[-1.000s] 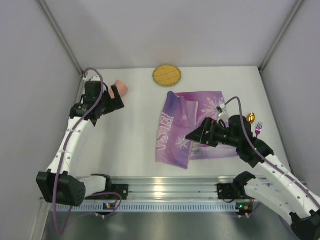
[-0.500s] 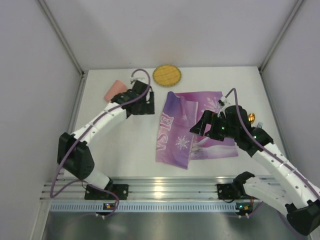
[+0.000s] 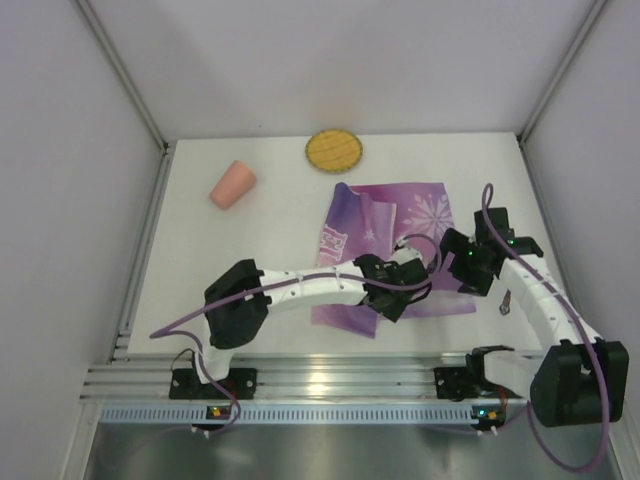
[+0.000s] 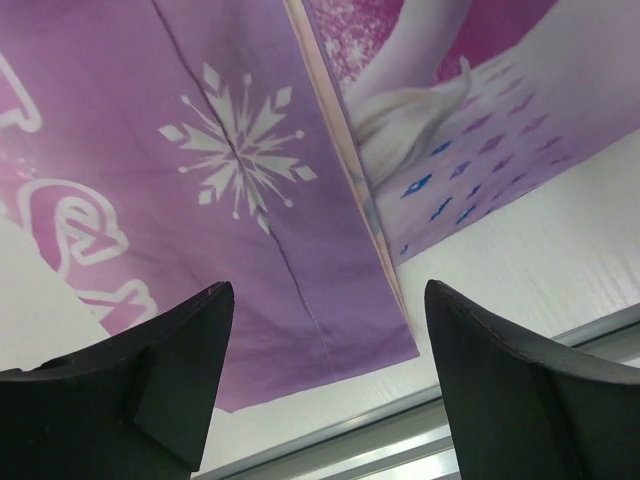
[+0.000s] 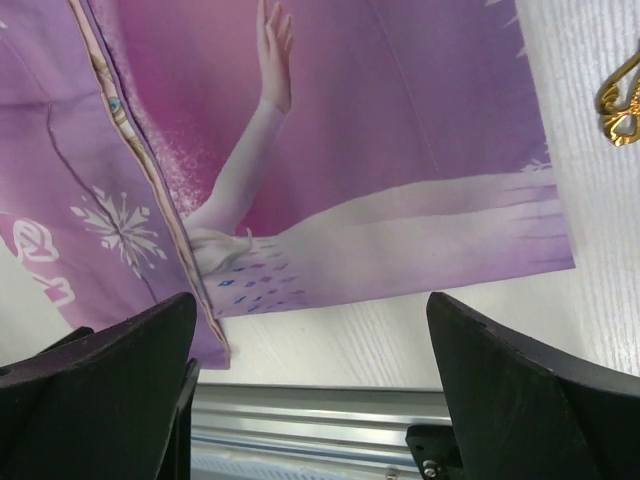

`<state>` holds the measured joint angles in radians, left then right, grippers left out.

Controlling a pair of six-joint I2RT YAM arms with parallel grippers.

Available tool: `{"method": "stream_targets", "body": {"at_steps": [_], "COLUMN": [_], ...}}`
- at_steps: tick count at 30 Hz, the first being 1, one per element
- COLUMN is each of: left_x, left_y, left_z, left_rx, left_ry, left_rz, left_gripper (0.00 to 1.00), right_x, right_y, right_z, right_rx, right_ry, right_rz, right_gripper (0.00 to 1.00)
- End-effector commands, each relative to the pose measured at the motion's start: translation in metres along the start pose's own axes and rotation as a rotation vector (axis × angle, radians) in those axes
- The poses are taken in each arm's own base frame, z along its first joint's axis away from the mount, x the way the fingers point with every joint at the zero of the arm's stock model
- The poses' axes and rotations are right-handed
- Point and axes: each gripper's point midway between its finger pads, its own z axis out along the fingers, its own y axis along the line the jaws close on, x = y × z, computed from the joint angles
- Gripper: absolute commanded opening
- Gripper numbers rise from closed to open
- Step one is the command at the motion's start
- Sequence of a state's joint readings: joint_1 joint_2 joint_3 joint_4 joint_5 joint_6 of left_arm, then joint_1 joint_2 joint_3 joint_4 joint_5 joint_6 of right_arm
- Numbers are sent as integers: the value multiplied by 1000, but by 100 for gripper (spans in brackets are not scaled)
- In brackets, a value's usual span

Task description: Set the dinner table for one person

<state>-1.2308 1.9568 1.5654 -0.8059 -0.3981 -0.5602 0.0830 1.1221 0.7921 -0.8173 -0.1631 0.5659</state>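
The dinner table (image 3: 250, 250) is a white tabletop. On its right half lies a purple printed placemat (image 3: 385, 225) with its left part folded over. My left gripper (image 3: 400, 290) reaches across to the placemat's near edge. In the left wrist view that gripper (image 4: 325, 340) is open above the folded flap (image 4: 250, 190), with nothing between the fingers. My right gripper (image 3: 452, 262) hovers over the placemat's right near part. In the right wrist view it (image 5: 310, 330) is open and empty above the printed figure (image 5: 250, 170).
A pink cup (image 3: 232, 184) lies on its side at the far left. A round yellow plate (image 3: 334, 150) sits at the back middle. A gold utensil (image 5: 620, 95) lies right of the placemat. The metal rail (image 3: 330, 378) runs along the near edge.
My left arm has swung from the pink cup at the far left across to the placemat's near edge. My right gripper has drawn back to the right over the placemat.
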Motion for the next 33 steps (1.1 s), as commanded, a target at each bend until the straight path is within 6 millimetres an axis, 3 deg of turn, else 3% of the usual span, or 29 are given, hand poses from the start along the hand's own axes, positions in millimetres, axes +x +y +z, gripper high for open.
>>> {"method": "stream_targets", "body": {"at_steps": [1, 7, 11, 16, 23, 27, 33], "left_x": [-3, 33, 40, 56, 76, 80, 89], "left_y": [-1, -16, -26, -32, -29, -25, 3], "left_z": [-9, -1, 0, 25, 47, 51, 54], "left_rx": [-32, -38, -34, -57, -104, -110, -127], "left_ry": [6, 66, 72, 123, 186, 209, 249], "left_rz": [-51, -47, -34, -11, 37, 41, -33], "left_gripper": [82, 76, 76, 73, 65, 47, 41], "right_x": [1, 14, 22, 24, 24, 24, 21], "right_y": [-8, -15, -16, -14, -13, -13, -13], "right_z": [-11, -12, -8, -7, -8, -8, -6], "right_rx": [-17, -20, -38, -51, -60, -58, -53], "right_ry": [8, 22, 48, 56, 57, 56, 51], "right_rz": [-23, -35, -39, -44, -51, -56, -52], "right_gripper": [99, 98, 98, 98, 97, 97, 98]}}
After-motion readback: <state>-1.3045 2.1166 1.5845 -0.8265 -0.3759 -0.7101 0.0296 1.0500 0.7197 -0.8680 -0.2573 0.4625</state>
